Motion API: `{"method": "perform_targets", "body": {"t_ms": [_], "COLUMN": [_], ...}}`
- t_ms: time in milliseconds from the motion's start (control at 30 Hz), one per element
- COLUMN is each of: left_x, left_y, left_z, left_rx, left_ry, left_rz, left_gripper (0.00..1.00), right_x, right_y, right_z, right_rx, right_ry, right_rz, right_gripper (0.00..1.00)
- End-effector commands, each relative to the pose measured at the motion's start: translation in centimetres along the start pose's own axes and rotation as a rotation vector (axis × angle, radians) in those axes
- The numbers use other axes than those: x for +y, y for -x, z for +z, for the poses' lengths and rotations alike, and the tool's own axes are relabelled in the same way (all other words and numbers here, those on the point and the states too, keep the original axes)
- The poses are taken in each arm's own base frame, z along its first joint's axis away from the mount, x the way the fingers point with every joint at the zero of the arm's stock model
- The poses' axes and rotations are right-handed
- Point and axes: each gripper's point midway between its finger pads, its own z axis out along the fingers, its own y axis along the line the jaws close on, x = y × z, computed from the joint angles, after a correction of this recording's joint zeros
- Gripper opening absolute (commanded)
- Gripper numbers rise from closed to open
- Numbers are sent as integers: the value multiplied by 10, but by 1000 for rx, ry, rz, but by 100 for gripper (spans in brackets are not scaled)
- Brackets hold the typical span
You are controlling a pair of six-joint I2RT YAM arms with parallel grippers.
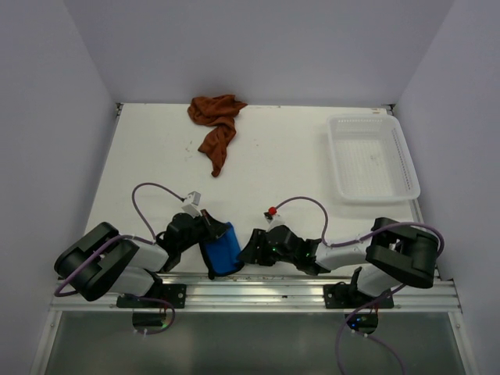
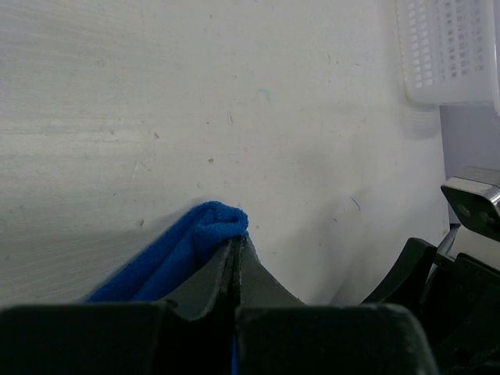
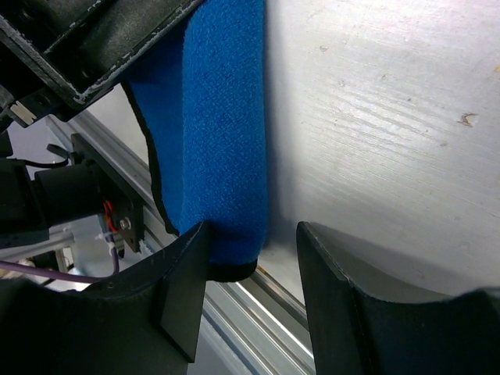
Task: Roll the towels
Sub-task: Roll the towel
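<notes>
White mesh basket point(image 1: 373, 158) on table point(image 1: 281, 164), far right.

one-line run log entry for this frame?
left fingers: shut on blue towel | right fingers: open beside it | brown towel: unrolled | basket: empty

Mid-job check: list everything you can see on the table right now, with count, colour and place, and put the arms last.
blue towel: one, bright blue, rolled or folded at the near edge between the two grippers.
brown towel: one, rust-brown, crumpled and unrolled at the far edge, left of centre.
basket: one, white plastic mesh, far right, nothing visible in it.
table: one, white, lightly scuffed.
left gripper: one, black, shut on an edge of the blue towel.
right gripper: one, black, jaws open, one finger against the end of the blue towel, not clamping it.
</notes>
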Motion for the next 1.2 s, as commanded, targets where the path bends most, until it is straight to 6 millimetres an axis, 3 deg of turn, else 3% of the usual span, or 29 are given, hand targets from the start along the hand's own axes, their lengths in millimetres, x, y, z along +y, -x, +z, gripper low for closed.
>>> {"method": "perform_targets", "body": {"t_ms": [0,233,500,800,900,933,1100,1167], "left_x": [44,44,46,45,45,44,38,33], "left_y": [-28,-27,-27,-27,-25,-24,-21,-19], "left_z": [-22,-25,-26,-26,-25,-24,-22,-20], "left_rx": [41,28,24,24,22,20,17,20], "left_ry": [109,109,114,114,116,116,101,86], "left_rz": [29,26,22,17,16,15,13,11], "left_gripper": [0,0,0,0,0,0,0,0], "right_x": [7,6,4,6,14,6,12,0], "right_y": [1,-2,-8,-5,1,0,4,-1], "right_z": [3,5,9,4,-1,-6,-16,-20], "right_rx": [-3,13,28,21,2,-3,-23,-6], "right_ry": [36,27,17,-6,-39,-99,-218,-294], "right_rz": [26,23,24,-18,-126,-171,-401,-471], "right_gripper": [52,50,23,0,0,0,0,0]}}
